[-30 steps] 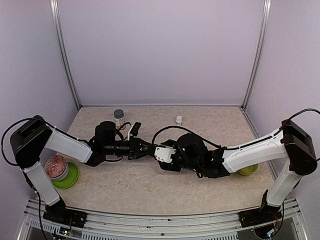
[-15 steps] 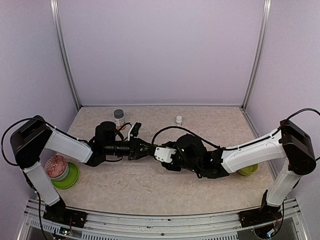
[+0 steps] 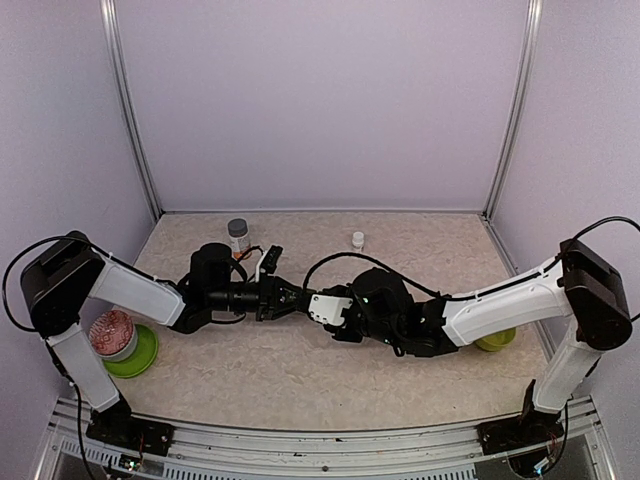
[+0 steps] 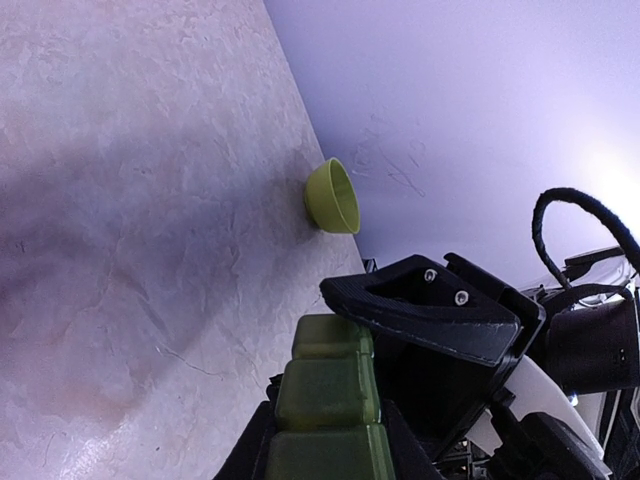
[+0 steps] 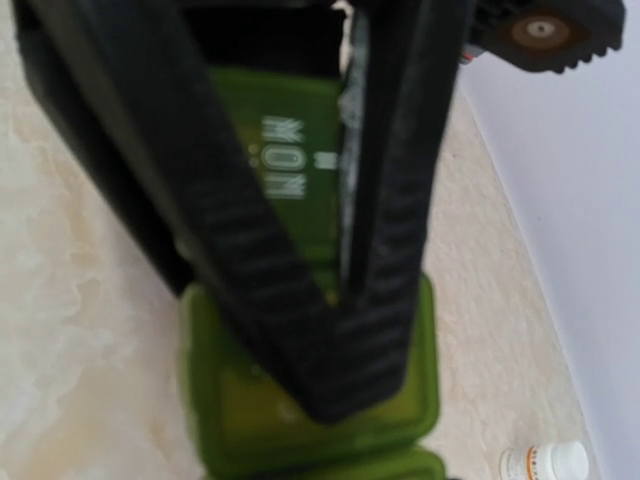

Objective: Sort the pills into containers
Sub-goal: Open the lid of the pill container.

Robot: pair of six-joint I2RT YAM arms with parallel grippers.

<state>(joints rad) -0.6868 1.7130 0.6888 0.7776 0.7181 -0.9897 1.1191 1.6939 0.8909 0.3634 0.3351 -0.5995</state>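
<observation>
Two grippers meet on the pill box at mid-table

The left gripper (image 3: 291,297) is clamped on one end of the olive pill box (image 4: 328,390). The right gripper (image 5: 340,392) is drawn narrow, its tips over the lid beside the one marked MON; whether they pinch anything cannot be told. Open table (image 3: 300,385) lies toward the near edge. A grey-capped jar (image 3: 237,232) and a small white bottle (image 3: 358,239) stand by the back wall. A lime bowl (image 4: 333,196) sits near the right edge, well apart.
</observation>
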